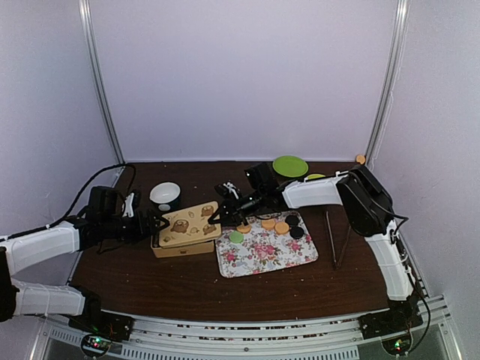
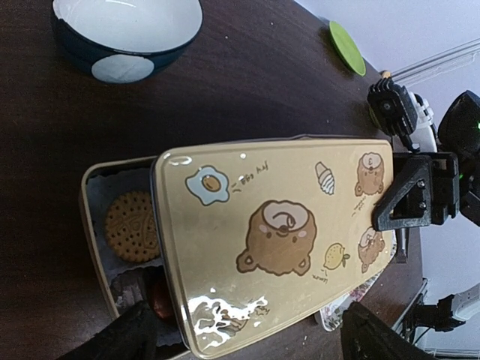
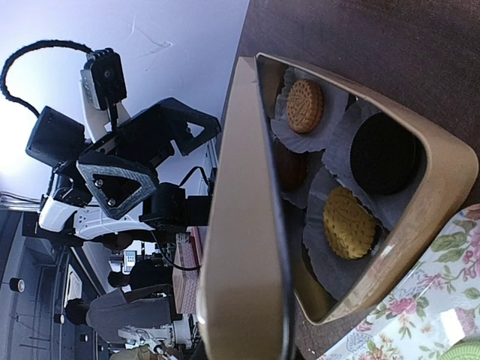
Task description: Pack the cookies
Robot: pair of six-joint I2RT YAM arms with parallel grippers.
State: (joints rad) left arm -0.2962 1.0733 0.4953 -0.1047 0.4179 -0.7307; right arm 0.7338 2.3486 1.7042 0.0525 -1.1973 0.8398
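A tan tin box [image 1: 180, 246] holds cookies in paper cups: a yellow one [image 3: 347, 223], a black one [image 3: 382, 154], a tan one [image 3: 304, 105] and a dark red one [image 2: 159, 298]. Its bear-printed lid [image 1: 187, 221] lies tilted over the box and leaves the left end uncovered. My right gripper [image 1: 219, 216] is shut on the lid's right edge. At the box's left end my left gripper [image 2: 247, 341] stands open, its fingers [image 2: 112, 341] on either side of the lid's corner. Orange [image 1: 268, 223], black [image 1: 298, 232] and green [image 1: 236, 237] cookies lie on the floral tray [image 1: 270, 255].
A blue-and-white bowl [image 1: 165, 195] stands behind the box. A green plate [image 1: 289, 166] and a yellow-green bowl [image 1: 315, 178] sit at the back right. Tongs [image 1: 335, 238] lie right of the tray.
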